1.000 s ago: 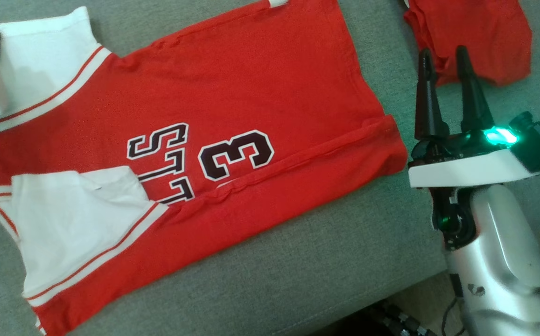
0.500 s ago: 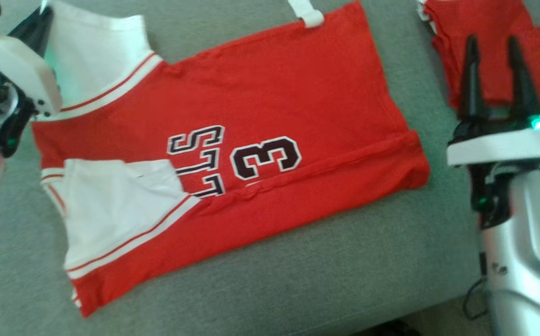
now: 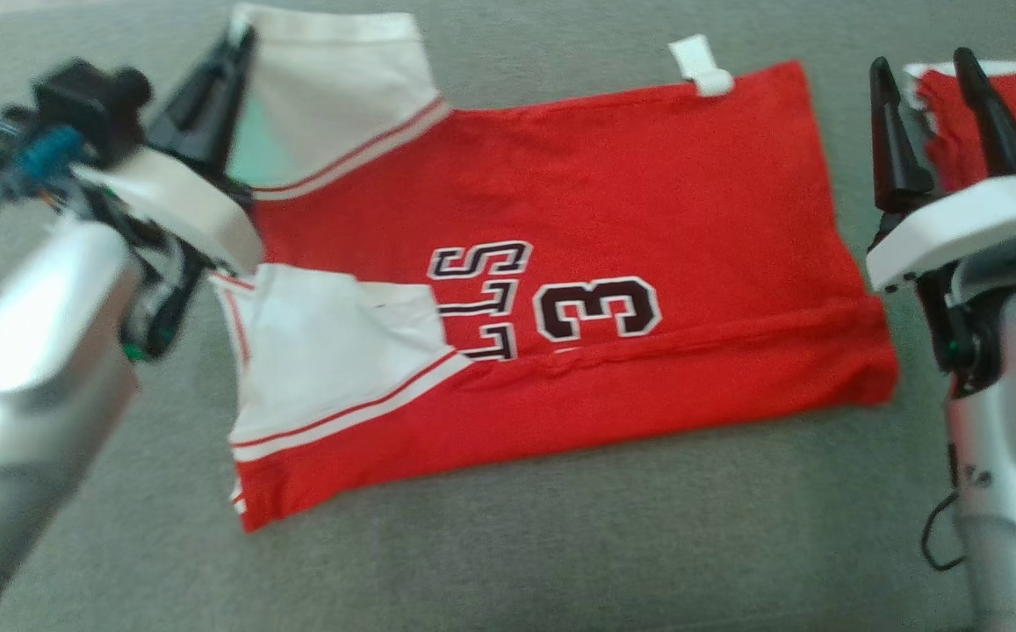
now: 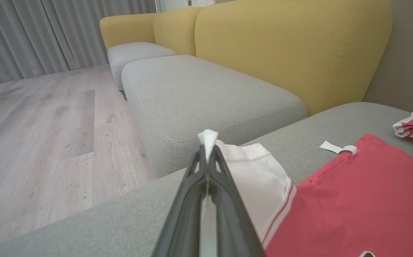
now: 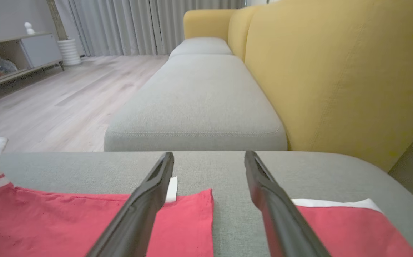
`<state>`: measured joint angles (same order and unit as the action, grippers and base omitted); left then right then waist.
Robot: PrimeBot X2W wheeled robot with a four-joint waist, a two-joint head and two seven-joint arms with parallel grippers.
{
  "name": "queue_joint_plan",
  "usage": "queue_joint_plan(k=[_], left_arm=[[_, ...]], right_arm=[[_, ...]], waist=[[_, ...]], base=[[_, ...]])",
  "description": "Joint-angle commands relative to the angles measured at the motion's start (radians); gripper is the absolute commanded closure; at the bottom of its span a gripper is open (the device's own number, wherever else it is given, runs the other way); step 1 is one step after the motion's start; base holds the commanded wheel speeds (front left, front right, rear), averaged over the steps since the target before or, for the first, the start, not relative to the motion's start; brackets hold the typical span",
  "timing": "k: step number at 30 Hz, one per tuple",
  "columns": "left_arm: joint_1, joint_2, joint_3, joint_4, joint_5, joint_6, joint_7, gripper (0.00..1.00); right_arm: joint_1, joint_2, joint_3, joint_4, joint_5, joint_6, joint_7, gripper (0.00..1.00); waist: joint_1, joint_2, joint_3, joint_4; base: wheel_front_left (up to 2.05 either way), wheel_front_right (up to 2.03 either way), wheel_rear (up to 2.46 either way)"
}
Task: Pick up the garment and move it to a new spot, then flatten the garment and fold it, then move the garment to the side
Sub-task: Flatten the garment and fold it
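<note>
The garment [image 3: 613, 202] is a red jersey with white sleeves and a dark "3", lying partly folded on the grey sofa cushion [image 3: 560, 544]. My left gripper [image 3: 240, 39] is shut on the outer corner of the far white sleeve [image 3: 341, 88]. In the left wrist view that gripper [image 4: 208, 150] pinches the sleeve [image 4: 260, 171], and a white tip pokes out past the fingertips. My right gripper [image 3: 922, 66] stands open, with nothing between its fingers, just off the jersey's right edge. In the right wrist view this gripper [image 5: 209, 155] hovers above the cushion beside the red cloth [image 5: 67, 221].
A second folded red garment [image 3: 999, 96] lies at the far right, behind my right gripper. A white tag [image 3: 701, 66] sticks out of the jersey's far edge. The yellow sofa back [image 5: 335, 71] rises beyond the cushion, with more grey cushions [image 4: 199, 92] and wooden floor [image 4: 42, 117] alongside.
The head camera has swung, shifting the whole picture to the right. My left gripper's jaws have closed on the white sleeve's corner. The right gripper has stayed open.
</note>
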<state>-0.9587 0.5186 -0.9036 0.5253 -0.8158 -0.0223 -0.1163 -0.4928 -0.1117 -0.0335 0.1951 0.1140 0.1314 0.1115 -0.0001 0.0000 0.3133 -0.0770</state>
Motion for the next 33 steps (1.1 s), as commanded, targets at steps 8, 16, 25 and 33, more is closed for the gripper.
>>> queue_joint_plan(k=[8, 16, 25, 33], left_arm=[[0.068, 0.062, 0.005, -0.271, 0.029, 0.094, 0.009, 1.0], [0.073, 0.065, -0.024, -0.418, 0.046, 0.12, 0.054, 1.0], [0.039, 0.047, -0.033, -0.437, 0.061, 0.121, 0.06, 1.0], [0.01, 0.039, -0.033, -0.424, 0.069, 0.117, 0.06, 1.0]], right_arm=[[-0.126, -0.147, 0.071, 0.191, 0.094, -0.001, 0.128, 0.0], [-0.271, -0.22, 0.044, 0.445, 0.09, -0.001, 0.141, 0.0], [-0.373, -0.257, 0.103, 0.602, 0.089, -0.001, 0.155, 0.0], [-0.414, -0.278, 0.186, 0.699, 0.1, -0.001, 0.188, 1.0]], waist=[[0.0001, 0.0, 0.011, 0.113], [0.0001, 0.0, 0.085, 0.187], [0.0001, 0.0, 0.134, 0.216], [0.0001, 0.0, 0.152, 0.216]], base=[[0.0, 0.0, 0.0], [0.0, 0.0, 0.0], [0.0, 0.0, 0.0], [0.0, 0.0, 0.0]])
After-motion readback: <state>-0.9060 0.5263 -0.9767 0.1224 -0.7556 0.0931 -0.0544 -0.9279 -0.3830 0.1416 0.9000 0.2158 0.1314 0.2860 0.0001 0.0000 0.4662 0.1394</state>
